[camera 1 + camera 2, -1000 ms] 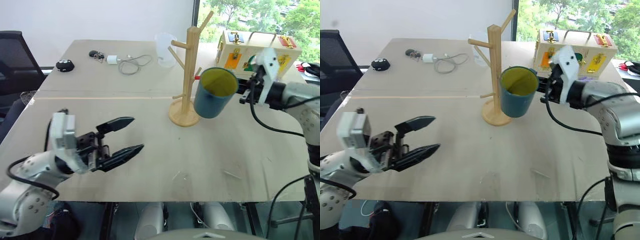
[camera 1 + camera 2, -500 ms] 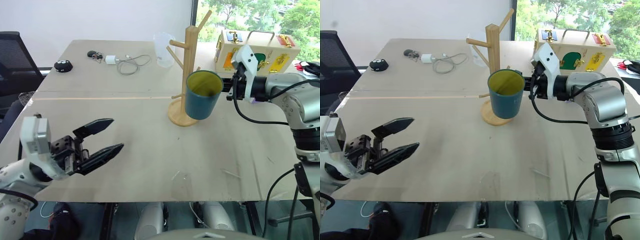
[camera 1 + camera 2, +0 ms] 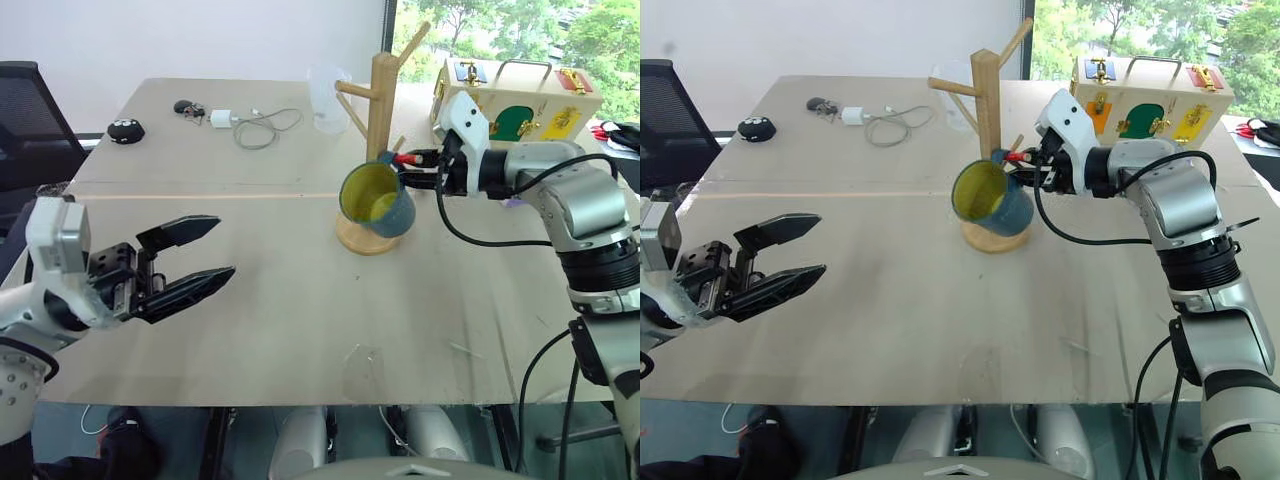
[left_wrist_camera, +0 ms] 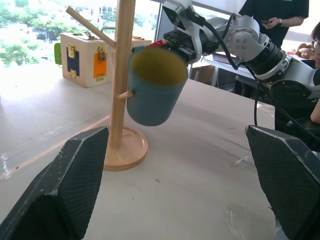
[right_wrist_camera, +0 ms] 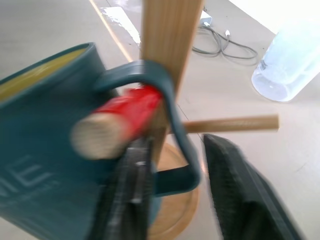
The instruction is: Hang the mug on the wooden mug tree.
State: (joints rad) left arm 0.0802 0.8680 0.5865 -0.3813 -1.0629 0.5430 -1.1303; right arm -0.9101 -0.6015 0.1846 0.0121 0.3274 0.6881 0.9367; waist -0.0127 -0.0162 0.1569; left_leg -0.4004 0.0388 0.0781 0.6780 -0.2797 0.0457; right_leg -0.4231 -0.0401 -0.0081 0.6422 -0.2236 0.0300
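Observation:
The dark teal mug [image 3: 378,200] with a yellow-green inside hangs tilted on the wooden mug tree [image 3: 381,96], mouth facing me. Its loop handle [image 5: 172,95] sits over a red-tipped peg [image 5: 125,116]. My right gripper [image 3: 416,172] is just right of the post at the handle. It is open, and its fingers [image 5: 235,190] stand apart on either side of the handle's lower part. My left gripper [image 3: 222,247] hovers open over the table's near left, far from the tree, holding nothing. In the left wrist view the mug [image 4: 152,85] hangs beside the post.
A clear plastic pitcher [image 3: 328,95] stands behind the tree. A wooden box with coloured doors [image 3: 515,105] is at the back right. A charger with cable [image 3: 258,125] and a small black object [image 3: 128,130] lie at the back left. A person [image 4: 277,15] stands beyond the table.
The mug, held upright just right of the tree, moved left onto the red-tipped peg and now tilts there. My right gripper followed it and its fingers parted. The left arm drifted slightly left.

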